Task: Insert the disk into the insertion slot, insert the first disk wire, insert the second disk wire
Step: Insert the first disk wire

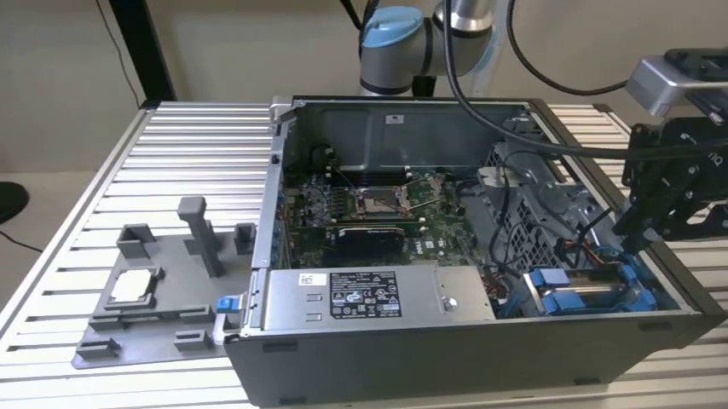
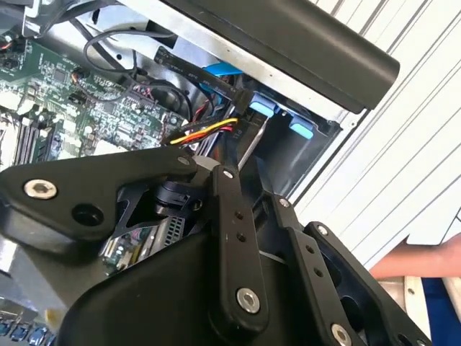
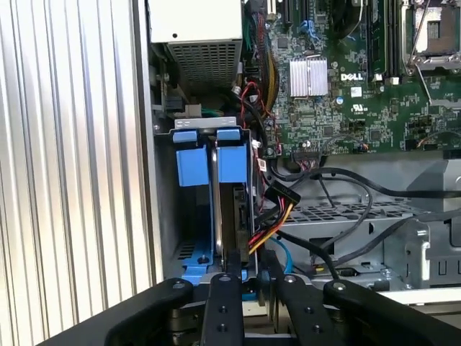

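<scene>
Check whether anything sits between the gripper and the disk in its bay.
Nothing visible does. In the first wrist view the gripper hangs right at the disk edge; the red-and-yellow wire bundle runs beside it, not between.

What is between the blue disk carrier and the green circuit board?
A bundle of red and black wires, in the first wrist view.

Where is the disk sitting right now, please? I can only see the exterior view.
Observer: In the first wrist view the disk stands on edge inside the bay, with the end effector close to its end.
Operator: Thank you. Is any wire near it?
Observer: A red, yellow and black wire bundle with a black plug lies right beside the disk; whether it is plugged in, I cannot tell.
</scene>
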You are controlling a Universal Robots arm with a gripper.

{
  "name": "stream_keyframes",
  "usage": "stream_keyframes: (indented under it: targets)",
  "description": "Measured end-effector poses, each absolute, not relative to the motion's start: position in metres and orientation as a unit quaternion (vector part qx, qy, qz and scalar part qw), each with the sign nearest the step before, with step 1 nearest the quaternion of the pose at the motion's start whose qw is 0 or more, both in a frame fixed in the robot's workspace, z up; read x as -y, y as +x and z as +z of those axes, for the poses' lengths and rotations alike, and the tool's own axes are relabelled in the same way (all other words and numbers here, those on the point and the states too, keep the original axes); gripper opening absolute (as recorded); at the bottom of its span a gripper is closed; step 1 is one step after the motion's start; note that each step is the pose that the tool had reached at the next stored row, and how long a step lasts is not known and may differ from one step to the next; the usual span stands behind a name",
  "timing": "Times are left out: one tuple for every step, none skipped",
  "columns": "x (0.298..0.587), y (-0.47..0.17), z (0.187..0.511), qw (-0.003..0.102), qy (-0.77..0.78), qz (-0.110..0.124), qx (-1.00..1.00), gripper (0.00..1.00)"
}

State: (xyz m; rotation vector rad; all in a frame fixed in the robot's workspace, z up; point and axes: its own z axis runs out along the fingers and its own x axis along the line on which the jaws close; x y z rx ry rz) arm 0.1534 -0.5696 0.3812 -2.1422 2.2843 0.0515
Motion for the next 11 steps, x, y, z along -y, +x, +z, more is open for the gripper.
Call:
stream_keyframes:
  targets:
    - [0.5696,0.1534,0.3813,0.005,-0.684,0.016,-0.729,1.0]
    - [0.5696,0.1534,0.3813,0.005,-0.684,0.016,-0.729,1.0]
    - [0.5696,0.1534,0.3813,0.005,-0.684,0.016,-0.729,1.0]
    - [0.5696,0.1534,0.3813,0.005,-0.684,0.016,-0.729,1.0]
    - [0.5696,0.1534,0.3813,0.005,-0.684,0.016,-0.729,1.0]
    - [0.5696,0.1534,0.3813,0.005,-0.684,0.016,-0.729,1.0]
    - [0.5696,0.1534,0.3813,0.005,-0.684,0.016,-0.729,1.0]
    - [0.5695,0.1534,0.3813,0.005,-0.684,0.016,-0.729,1.0]
    - [0.5696,0.1535,0.3814,0.005,-0.684,0.016,-0.729,1.0]
    - [0.5696,0.1542,0.3815,0.005,-0.684,0.016,-0.729,1.0]
    - [0.5696,0.1561,0.3815,0.005,-0.684,0.016,-0.729,1.0]
